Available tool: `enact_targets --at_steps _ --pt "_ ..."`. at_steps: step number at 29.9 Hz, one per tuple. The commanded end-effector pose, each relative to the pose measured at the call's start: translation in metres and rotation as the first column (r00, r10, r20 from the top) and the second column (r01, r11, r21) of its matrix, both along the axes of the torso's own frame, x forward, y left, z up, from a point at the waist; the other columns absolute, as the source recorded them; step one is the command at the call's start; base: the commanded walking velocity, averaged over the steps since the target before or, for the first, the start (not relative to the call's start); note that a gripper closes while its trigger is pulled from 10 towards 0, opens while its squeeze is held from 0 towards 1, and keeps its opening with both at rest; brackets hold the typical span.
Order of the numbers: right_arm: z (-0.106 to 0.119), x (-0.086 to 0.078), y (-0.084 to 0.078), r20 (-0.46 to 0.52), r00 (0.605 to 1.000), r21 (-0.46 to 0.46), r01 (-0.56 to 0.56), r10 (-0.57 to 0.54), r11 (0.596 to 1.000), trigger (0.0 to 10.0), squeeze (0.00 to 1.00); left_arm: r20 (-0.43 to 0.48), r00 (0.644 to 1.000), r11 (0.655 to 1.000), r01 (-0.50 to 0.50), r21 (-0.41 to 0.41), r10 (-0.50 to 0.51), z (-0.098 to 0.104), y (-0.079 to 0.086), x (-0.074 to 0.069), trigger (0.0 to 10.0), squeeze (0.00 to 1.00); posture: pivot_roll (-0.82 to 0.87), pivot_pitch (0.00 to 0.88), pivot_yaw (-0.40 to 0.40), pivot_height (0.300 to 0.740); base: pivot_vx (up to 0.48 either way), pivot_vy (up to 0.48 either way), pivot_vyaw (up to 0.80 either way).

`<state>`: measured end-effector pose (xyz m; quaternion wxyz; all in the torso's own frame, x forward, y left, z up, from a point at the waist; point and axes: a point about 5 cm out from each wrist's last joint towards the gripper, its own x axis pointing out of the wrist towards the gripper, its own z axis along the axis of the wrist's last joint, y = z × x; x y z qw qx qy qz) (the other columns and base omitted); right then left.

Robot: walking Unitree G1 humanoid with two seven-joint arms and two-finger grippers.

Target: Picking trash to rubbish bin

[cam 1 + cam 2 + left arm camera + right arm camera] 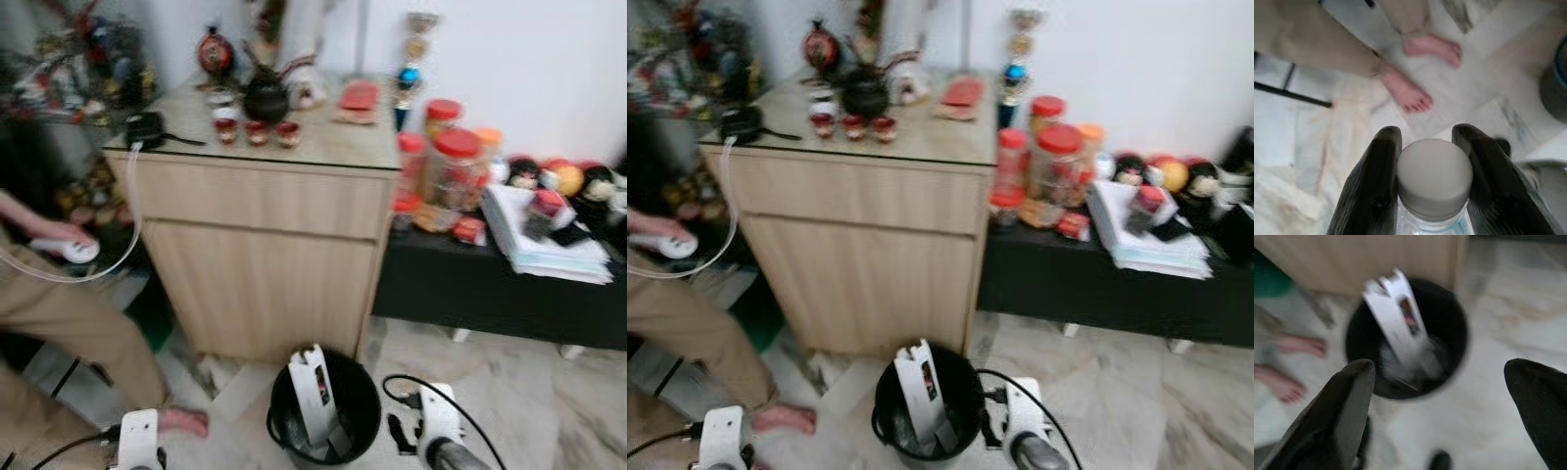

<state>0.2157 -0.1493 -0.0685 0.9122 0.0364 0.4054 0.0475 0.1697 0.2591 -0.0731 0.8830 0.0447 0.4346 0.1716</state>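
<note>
Left wrist view: left gripper (1432, 147) jaws pinch a white-capped bottle (1434, 178). Right gripper (1442, 382) jaws spread, empty, beside the black bin (326, 408), carton (315, 392) inside. Carry step; next, swing bottle above bin and release.

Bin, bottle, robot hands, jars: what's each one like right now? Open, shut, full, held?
Rubbish bin: upright, no lid, a white carton standing in it.
Bottle: white cap on, held.
Left gripper: shut on the bottle.
Right gripper: open, holding nothing, beside the bin.
Jars: upright, red lids on.
Wooden cabinet: front closed.
</note>
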Motion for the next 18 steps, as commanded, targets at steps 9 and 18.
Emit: enact_targets --at_steps 9,18 --pt "0.001 0.000 -0.013 0.004 0.999 -0.016 0.035 -0.035 0.999 10.0 0.00 0.055 0.998 1.000 0.024 -0.004 -0.023 0.007 -0.006 0.018 10.0 0.00 0.09 0.000 0.008 0.740 0.312 0.000 0.00" --pt "0.006 0.009 -0.011 0.034 0.998 0.001 0.044 -0.044 0.999 10.0 0.00 0.090 0.995 0.999 0.035 0.014 -0.036 0.013 0.000 0.025 10.0 0.00 0.10 0.000 0.010 0.740 0.312 0.000 0.00"
